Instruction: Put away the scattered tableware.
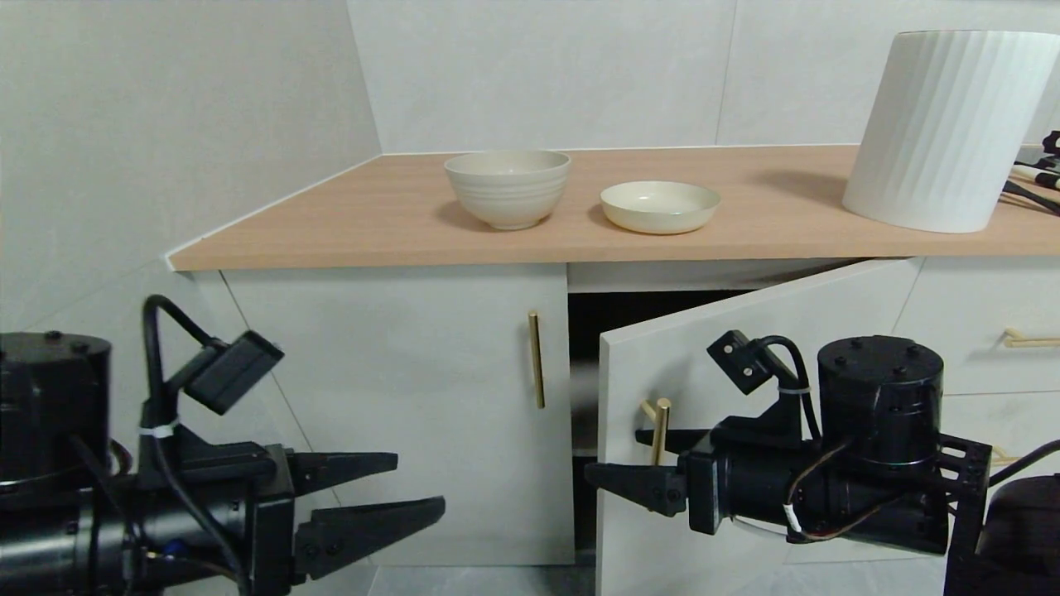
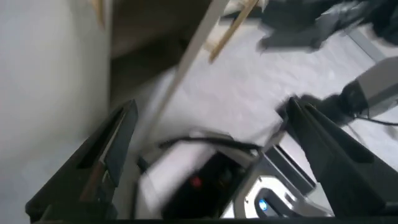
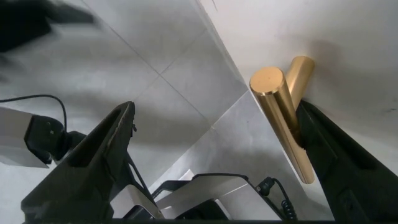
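Observation:
A cream ribbed bowl (image 1: 508, 186) and a shallow cream dish (image 1: 660, 205) stand side by side on the wooden countertop (image 1: 373, 223). Below them, the right cabinet door (image 1: 745, 331) stands partly open. My right gripper (image 1: 617, 455) is open at that door's gold handle (image 1: 660, 426). In the right wrist view the handle (image 3: 283, 118) lies just inside one finger (image 3: 348, 168) of the right gripper (image 3: 216, 109), and I cannot tell if they touch. My left gripper (image 1: 406, 490) hangs open and empty low in front of the shut left door (image 1: 397, 397). The left wrist view has the left gripper (image 2: 211, 106) over the floor.
A tall white ribbed container (image 1: 944, 124) stands at the right end of the countertop, with dark utensils (image 1: 1035, 178) behind it. The left door has a vertical gold handle (image 1: 537, 360). Drawers with gold pulls (image 1: 1031, 338) sit farther right. The cabinet's interior (image 1: 629, 306) is dark.

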